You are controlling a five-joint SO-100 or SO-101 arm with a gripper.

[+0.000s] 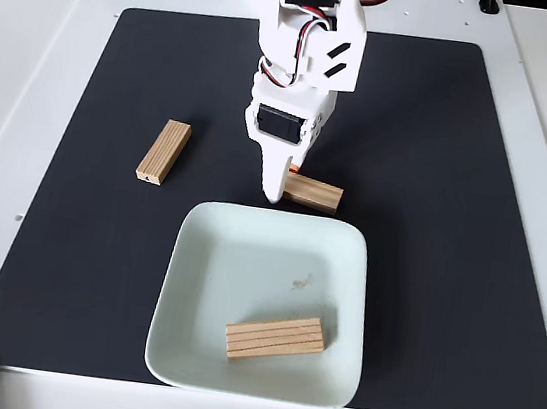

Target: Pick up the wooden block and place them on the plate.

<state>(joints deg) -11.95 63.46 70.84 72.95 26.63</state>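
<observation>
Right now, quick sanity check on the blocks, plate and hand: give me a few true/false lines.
1. One wooden block lies on the plate. True.
2. The plate is empty apart from a speck. False: it holds that block in its near half.
3. A second block lies on the black mat, left of the arm in the fixed view. True.
4. The hand hovers over the left block. False: it is down at a third block just beyond the plate's far rim.
5. All three visible blocks are stacked. False: they lie apart from each other.
</observation>
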